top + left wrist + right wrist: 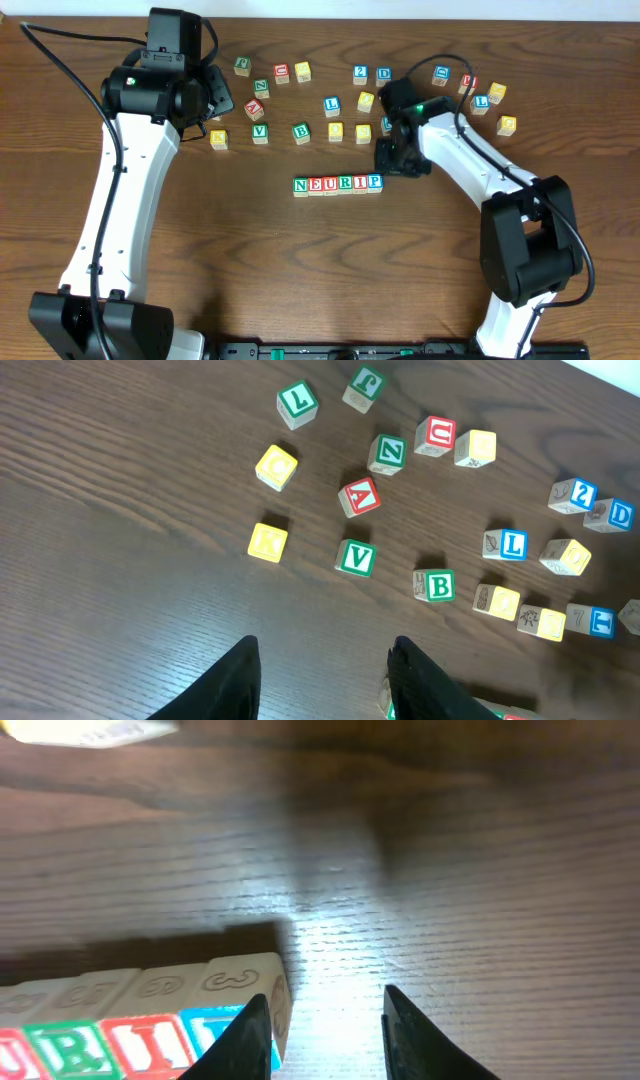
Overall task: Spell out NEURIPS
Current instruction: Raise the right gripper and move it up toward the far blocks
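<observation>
**Counter** (300, 270): dark wood grain. We are logging two arms and a spread of letter cubes on it.

**Row of letter cubes** (338, 184): six cubes are sitting side by side and touching, near the middle of the counter. From overhead they are reading N, E, U, R, I, P. In the right wrist view the P cube (235, 988) is lying just left of one finger, and we cannot tell whether the two are touching.

**Right arm** (470, 165): it is rising from its base at the near right. The forearm is slanting in toward the middle and the wrist is bending downward.

**Right gripper** (392, 160): it is hovering just past the P end of the row. Its jaws are standing apart with only bare counter between them, so it is gripping nothing.

**Left arm** (125, 190): it is stretching up the left side from its base at the near left corner. It is folding at the far end, with the wrist turning toward the scattered cubes.

**Left gripper** (325, 685): it is hanging above bare wood with its fingers parted and gripping nothing.

**Loose cubes**: these are lying scattered on the far side of the row and apart from it. We are counting among them:
- a green V cube (355, 558)
- a green B cube (438, 585)
- a red A cube (360, 496)
- a yellow K cube (267, 542)
- a blue L cube (513, 545)
- a blue 2 cube (580, 493)
</observation>
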{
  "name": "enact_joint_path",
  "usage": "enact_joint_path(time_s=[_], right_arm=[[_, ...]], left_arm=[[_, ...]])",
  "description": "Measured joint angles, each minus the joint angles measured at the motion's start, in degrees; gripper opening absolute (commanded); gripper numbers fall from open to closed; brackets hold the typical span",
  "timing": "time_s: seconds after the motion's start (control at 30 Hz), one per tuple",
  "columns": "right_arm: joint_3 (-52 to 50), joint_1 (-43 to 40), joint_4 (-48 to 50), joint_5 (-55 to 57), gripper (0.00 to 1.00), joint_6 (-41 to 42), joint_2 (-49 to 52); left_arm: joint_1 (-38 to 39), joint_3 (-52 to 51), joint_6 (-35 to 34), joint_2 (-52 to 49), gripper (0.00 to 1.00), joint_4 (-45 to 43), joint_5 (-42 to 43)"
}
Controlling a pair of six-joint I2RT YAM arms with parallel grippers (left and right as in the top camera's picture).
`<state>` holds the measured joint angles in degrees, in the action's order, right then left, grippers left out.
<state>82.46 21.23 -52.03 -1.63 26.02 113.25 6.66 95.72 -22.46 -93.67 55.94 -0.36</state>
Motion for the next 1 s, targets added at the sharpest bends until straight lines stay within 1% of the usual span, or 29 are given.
enact_joint_path(time_s=[0.1, 0.23, 0.47, 0.7, 0.9, 1.0], right_arm=[[2.1, -0.4, -1.9, 0.1, 0.31, -1.0, 0.0], [5.7, -0.5, -5.3, 0.2, 0.37, -2.7, 0.0], [16.2, -0.5, -11.2, 0.2, 0.41, -6.2, 0.0], [23.8, -0.5, -13.9, 0.1, 0.43, -7.2, 0.0], [27.3, -0.5, -15.0, -1.2, 0.46, -8.2, 0.0], [28.7, -0.5, -16.2, -1.9, 0.49, -8.5, 0.0]], left_arm=[[0.0, 0.0, 0.0, 0.0, 0.41, 0.0, 0.0], [0.0, 0.0, 0.0, 0.0, 0.41, 0.0, 0.0], [0.0, 0.0, 0.0, 0.0, 0.41, 0.0, 0.0], [0.0, 0.0, 0.0, 0.0, 0.42, 0.2, 0.0], [0.0, 0.0, 0.5, 0.0, 0.41, 0.2, 0.0], [0.0, 0.0, 1.7, 0.0, 0.41, 0.0, 0.0]])
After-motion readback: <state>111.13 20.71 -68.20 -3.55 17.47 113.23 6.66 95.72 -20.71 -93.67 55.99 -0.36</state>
